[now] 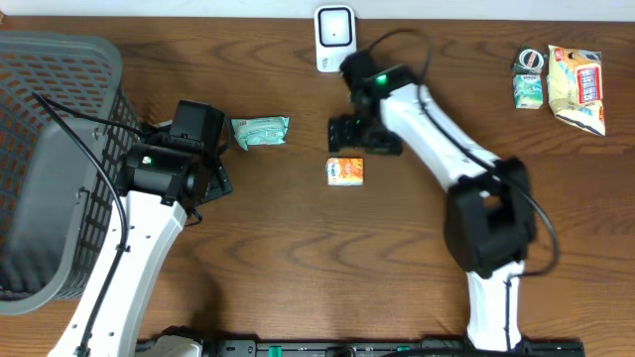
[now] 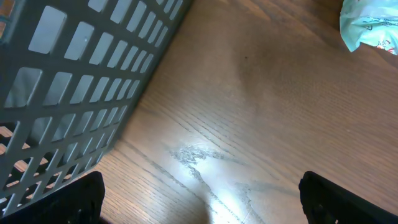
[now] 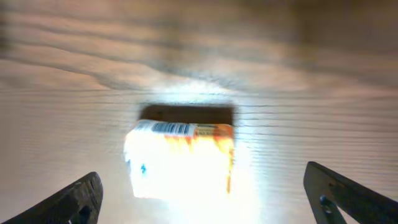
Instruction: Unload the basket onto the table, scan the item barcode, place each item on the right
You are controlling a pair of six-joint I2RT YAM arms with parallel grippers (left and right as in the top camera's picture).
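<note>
The orange box (image 1: 345, 172) lies flat on the table (image 1: 298, 258), mid-table, touching nothing, and the right gripper (image 1: 349, 134) hangs just past it on the far side, its jaws spread wide and empty. In the right wrist view the box sits between the lines of the two fingers (image 3: 81, 199) but ahead of them, not yet reached, and the picture is blurred and washed out by glare. Its long axis runs left to right across the table, which puts it along the line from finger to finger, so I'd judge the jaws would close on its short ends. A dark-striped strip along the box's far edge may be the barcode, too blurred to call. The scanner (image 1: 335, 38) stands at the far table edge, beyond the gripper, so a lift would carry the box away from the robot. The right arm is plainly nearer. The left gripper (image 2: 199, 199) is also wide and empty, over bare wood beside the basket (image 1: 50, 159), with a teal packet (image 1: 260, 130) nearby.
</note>
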